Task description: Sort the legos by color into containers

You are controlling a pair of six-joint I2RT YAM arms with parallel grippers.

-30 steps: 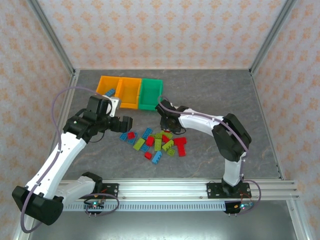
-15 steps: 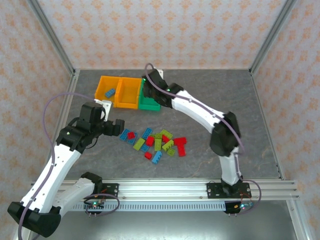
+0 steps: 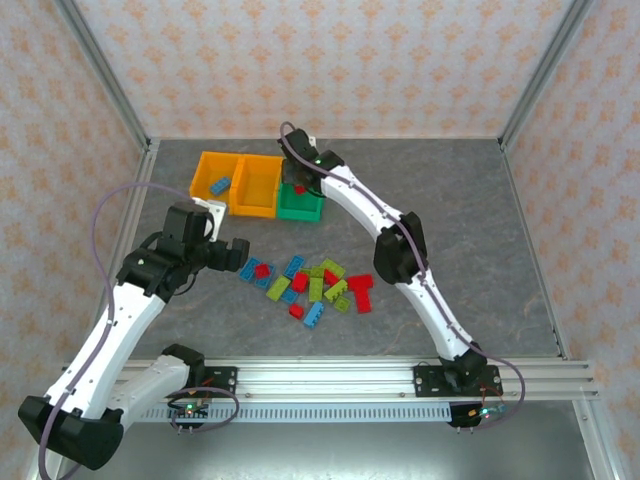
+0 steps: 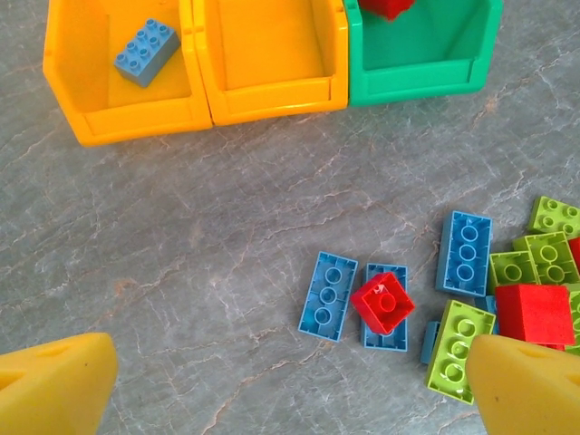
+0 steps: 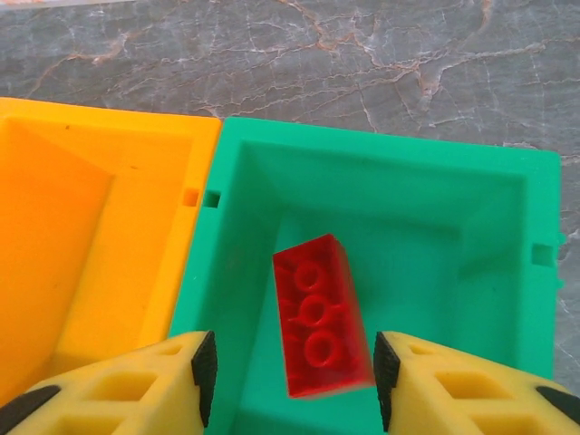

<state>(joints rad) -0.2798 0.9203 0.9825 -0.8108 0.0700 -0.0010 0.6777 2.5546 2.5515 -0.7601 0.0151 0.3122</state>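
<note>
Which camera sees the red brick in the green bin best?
The right wrist view: the red brick shows big, underside up, inside the green bin. The left wrist view catches a red corner at its top edge. The top view shows a tiny red speck.

My two arms: white shells, black joints

Above the aluminium rail (image 3: 330,378) I see the left arm (image 3: 112,322) and right arm (image 3: 432,305), both white-shelled with black joint housings and a thin mauve cable looping alongside. At the rail sit black base plates with coiled wires. The left gripper's fingers (image 4: 54,391) are plain yellow. The right gripper's fingers (image 5: 453,385) are yellow too, with recessed cells and black inner strips.
</note>
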